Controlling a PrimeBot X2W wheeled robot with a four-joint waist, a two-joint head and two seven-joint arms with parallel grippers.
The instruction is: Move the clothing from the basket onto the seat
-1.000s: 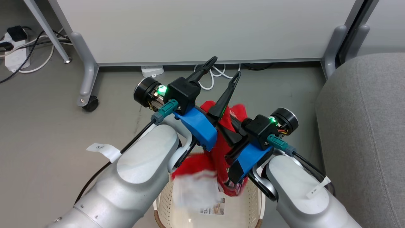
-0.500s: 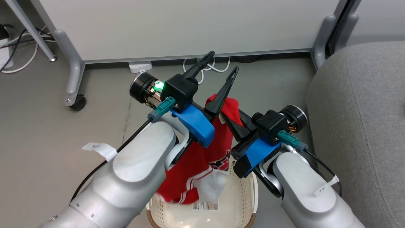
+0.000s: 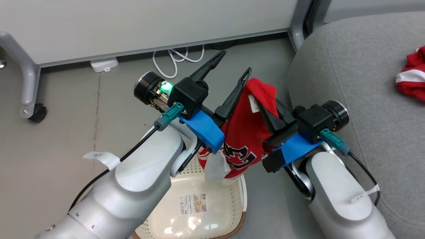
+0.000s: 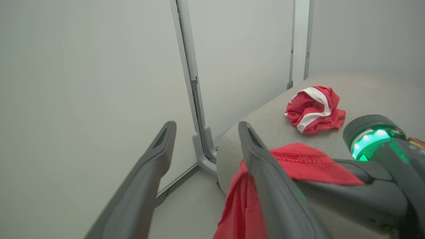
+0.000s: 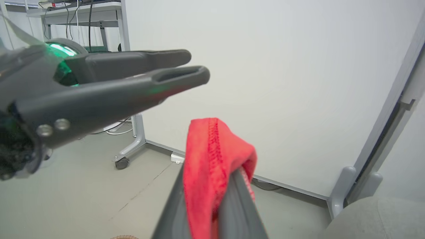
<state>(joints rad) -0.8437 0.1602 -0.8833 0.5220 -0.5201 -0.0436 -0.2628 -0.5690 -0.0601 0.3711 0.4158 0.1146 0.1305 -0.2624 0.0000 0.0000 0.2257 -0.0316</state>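
Carry step, looks like: one jersey is pinched in the clamped right gripper and hung above the basket's 12 o'clock edge. The left gripper is spread wide, nothing held. Next, a swing to 3 o'clock over the seat is called for, then letting go.

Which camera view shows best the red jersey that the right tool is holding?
The head view: the jersey hangs from the shut right tool, numerals visible. Each wrist view catches its red upper part, without the numerals.
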